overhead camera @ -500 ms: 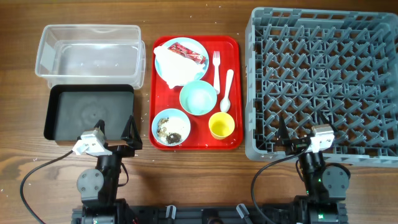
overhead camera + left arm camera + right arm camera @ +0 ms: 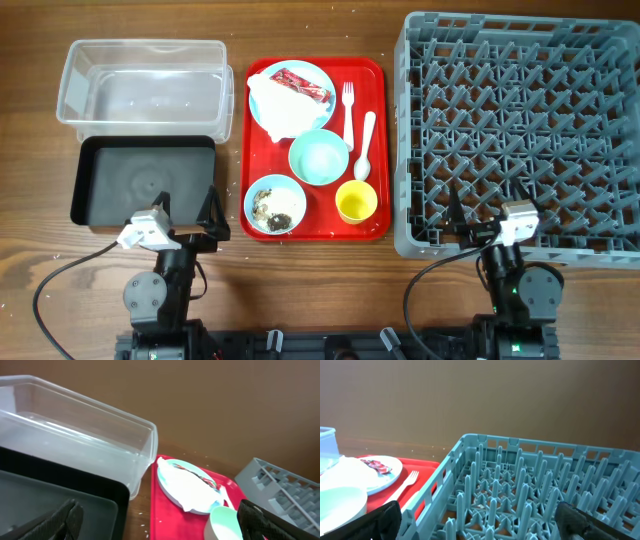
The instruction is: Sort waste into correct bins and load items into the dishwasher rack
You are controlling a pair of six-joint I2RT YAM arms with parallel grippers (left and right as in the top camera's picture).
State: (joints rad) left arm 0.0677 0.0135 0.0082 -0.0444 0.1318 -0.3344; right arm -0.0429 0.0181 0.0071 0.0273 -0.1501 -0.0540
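Rack (image 2: 402, 150), grey with a lattice of pegs, sits at the right of the wooden table (image 2: 300, 280) and holds nothing. Clear tub (image 2: 70, 90) stands far left, the black tray (image 2: 145, 180) touching its near side; both hold nothing. Red serving tray (image 2: 375, 150) lies between bins and rack, carrying all the tableware. Left gripper (image 2: 187, 200) hovers over the near right corner of the black tray, jaws spread wide and holding nothing; in its wrist view the two fingers sit at opposite lower corners. Right gripper (image 2: 490, 215) hangs over the rack's near edge, likewise released and wide apart. Plate (image 2: 318, 72), pale blue, is at the serving tray's far end with the napkin (image 2: 275, 110) crumpled on it. One bowl (image 2: 318, 157) sits empty mid-tray; second bowl (image 2: 250, 200), near left corner, holds the food scraps (image 2: 275, 207). Yellow cup (image 2: 356, 202) stands upright just right of it. Spoon (image 2: 365, 148) and fork (image 2: 348, 112) lie side by side right of the plate. Red wrapper (image 2: 303, 86) rests on the plate, against the napkin.
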